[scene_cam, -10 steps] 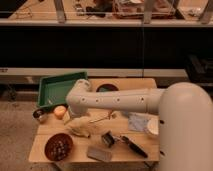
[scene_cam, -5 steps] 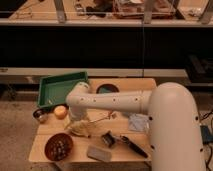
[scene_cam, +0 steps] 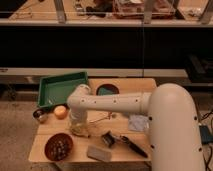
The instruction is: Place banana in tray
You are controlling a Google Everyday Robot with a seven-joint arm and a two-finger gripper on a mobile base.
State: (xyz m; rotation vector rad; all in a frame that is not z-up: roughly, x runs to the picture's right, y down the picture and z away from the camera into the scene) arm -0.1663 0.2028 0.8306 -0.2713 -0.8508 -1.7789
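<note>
The green tray (scene_cam: 59, 90) sits at the table's back left. The pale yellow banana (scene_cam: 84, 132) lies on the wooden table in front of the tray, between the orange fruit and the black tools. My white arm reaches in from the right, bends at its elbow near the tray's right rim and points down. My gripper (scene_cam: 78, 125) is low over the table, right at the banana and partly hiding it. Whether it touches the banana I cannot tell.
A round yellow-orange fruit (scene_cam: 60, 112) and a small metal cup (scene_cam: 39, 115) lie left of the gripper. A dark brown bowl (scene_cam: 58, 146) stands front left. A grey block (scene_cam: 99, 152), black tools (scene_cam: 131, 145), a pale cloth (scene_cam: 137, 123) and a dark dish (scene_cam: 107, 90) lie nearby.
The arm's wrist has come down from above the table to the banana. The arm's large body has swung further into view on the right.
</note>
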